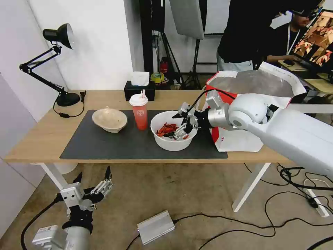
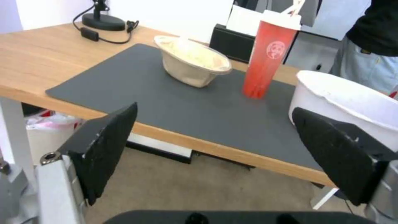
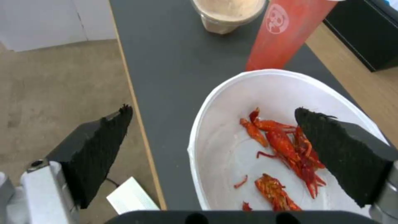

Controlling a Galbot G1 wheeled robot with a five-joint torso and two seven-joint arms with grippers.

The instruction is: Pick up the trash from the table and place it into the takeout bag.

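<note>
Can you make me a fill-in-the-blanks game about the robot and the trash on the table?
1. The right gripper, fingers open, is at the rim of the white ____ holding crayfish shells.
2. The red drink cup stands between the white bowl and the ____ pulp bowl.
3. The left gripper is held open in front of the ____.

Missing words: bowl; beige; table

The table [image 1: 41, 135] is light wood under a matt grey mat [image 1: 114, 146]; the white bowl [image 1: 171, 142] is smooth plastic, the beige bowl [image 1: 109, 119] rough pulp, the bag lining [image 1: 253, 83] silver foil.
</note>
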